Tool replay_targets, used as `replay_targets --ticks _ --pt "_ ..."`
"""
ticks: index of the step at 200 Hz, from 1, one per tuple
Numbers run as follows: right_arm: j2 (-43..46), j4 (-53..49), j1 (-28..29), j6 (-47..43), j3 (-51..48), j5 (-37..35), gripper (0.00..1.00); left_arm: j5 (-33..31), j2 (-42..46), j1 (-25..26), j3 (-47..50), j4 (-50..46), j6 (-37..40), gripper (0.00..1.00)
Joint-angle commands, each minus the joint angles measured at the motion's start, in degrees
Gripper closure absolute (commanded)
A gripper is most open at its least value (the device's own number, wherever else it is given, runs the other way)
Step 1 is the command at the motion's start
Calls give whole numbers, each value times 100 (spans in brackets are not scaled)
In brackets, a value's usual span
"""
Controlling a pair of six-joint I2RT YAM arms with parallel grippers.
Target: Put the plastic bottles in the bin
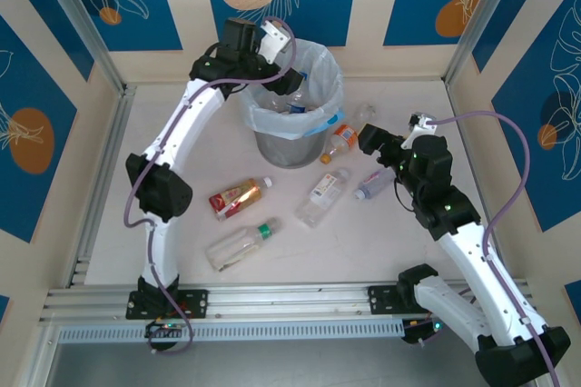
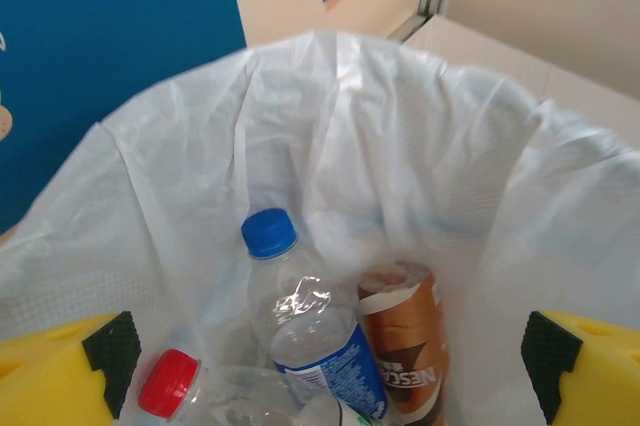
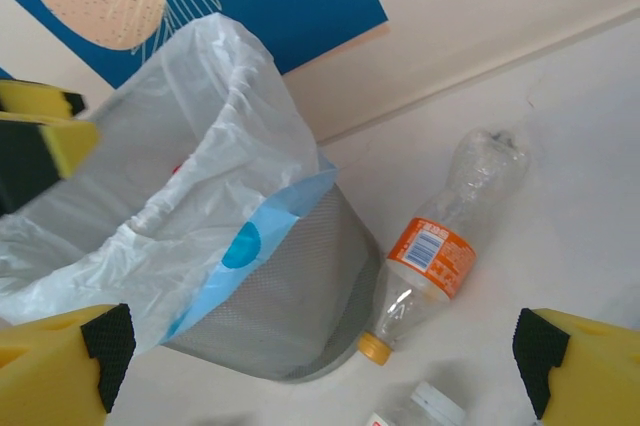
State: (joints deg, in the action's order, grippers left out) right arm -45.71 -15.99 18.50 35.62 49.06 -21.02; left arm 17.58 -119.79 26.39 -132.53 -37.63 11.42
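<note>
The bin point(image 1: 292, 137), grey mesh with a white bag liner, stands at the back middle of the table. My left gripper point(image 1: 272, 74) hangs over its mouth, open and empty point(image 2: 330, 361). Below it in the bin lie a blue-capped bottle point(image 2: 312, 321), a red-capped bottle point(image 2: 168, 382) and a brown-labelled bottle point(image 2: 408, 336). My right gripper point(image 1: 377, 144) is open and empty point(image 3: 320, 356), just right of the bin, over an orange-labelled bottle point(image 3: 440, 254) lying against the bin's base point(image 3: 300, 296). Several more bottles lie in front of the bin: red-labelled point(image 1: 234, 198), green-capped point(image 1: 241, 243), white-capped point(image 1: 323, 196), blue-labelled point(image 1: 372, 184).
The crumpled clear bottom end of the orange-labelled bottle lies towards the back wall. Walls close off the table at the back and sides. A metal rail point(image 1: 272, 301) runs along the near edge. Open tabletop lies at the left and far right.
</note>
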Motion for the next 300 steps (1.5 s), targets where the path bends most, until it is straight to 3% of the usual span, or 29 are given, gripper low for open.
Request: replay_targets --ticks 1,45,159,192,241,264,300 --pt "-7 -151 -108 296 -19 -165 1 223 499 49 366 479 -502 1" --pt "-196 -486 -426 588 25 -59 1 163 1639 50 2067 1395 -987 1" --pt "-579 -607 -900 1207 -148 -23 1 -1547 4345 24 6072 3455 -2656 1" --pt "-819 -711 -988 1263 -230 -51 1 -2232 4949 9 6745 3348 -2997 1" --pt "-1429 -917 -1320 1669 -129 -263 1 -3955 5745 -74 7910 3396 -3807 1" --pt "-1871 -1198 -1642 1845 131 83 1 -4263 5902 -206 8079 3027 -4122 1" --pt "-2635 -1845 -1657 2091 552 -212 1 -4348 6065 -352 8372 2870 -4413 1"
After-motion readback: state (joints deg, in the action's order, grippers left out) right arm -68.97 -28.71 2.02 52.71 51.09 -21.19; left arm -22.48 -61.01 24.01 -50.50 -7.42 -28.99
